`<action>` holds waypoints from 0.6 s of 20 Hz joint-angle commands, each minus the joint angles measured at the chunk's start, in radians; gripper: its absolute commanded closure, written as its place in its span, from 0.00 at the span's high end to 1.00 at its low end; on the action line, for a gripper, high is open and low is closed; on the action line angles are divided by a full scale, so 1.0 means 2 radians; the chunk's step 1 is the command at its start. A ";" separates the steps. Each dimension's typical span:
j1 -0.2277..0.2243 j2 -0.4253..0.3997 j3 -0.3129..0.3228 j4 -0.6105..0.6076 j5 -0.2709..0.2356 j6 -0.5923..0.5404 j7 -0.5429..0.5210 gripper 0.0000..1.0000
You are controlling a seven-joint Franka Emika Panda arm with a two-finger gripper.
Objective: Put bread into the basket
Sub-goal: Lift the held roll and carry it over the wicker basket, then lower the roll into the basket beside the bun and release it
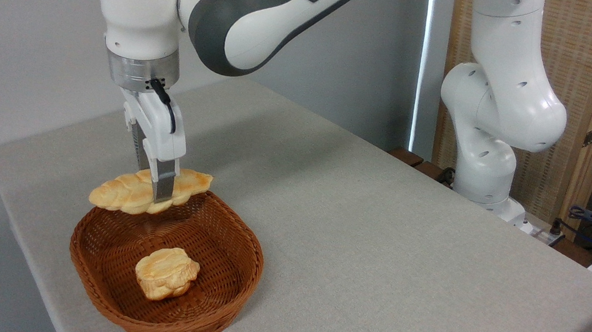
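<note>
The grey table [355, 232] spreads out below and far to the right of the fingers, its surface bare apart from the basket near its left front corner. The white and grey arm [246, 12] reaches in from the upper right and bends down to a wrist directly above the fingers, while its base column [492, 131] stands well apart to the right, at the table's far edge. The basket [228, 285], oval, reddish-brown wicker with sloped sides, sits just below the fingers, its far rim right under them. The bread [117, 194], a long braided loaf, pale golden with browned patches, is held level between the fingers at about its middle, raised over the far rim of the basket; one end sticks out to the left of the fingers and the other to the right. The gripper [159, 187] points straight down and is clamped on the loaf, one finger [164, 185] showing in front of it. A small round lumpy bun [166, 273] lies on the basket floor, below the fingers and nearer the camera.
</note>
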 commanded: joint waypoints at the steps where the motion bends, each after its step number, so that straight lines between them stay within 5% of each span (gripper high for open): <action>1: 0.000 0.000 0.001 0.008 -0.006 0.000 -0.007 0.93; 12: 0.004 -0.002 0.006 0.019 -0.005 0.000 0.001 1.00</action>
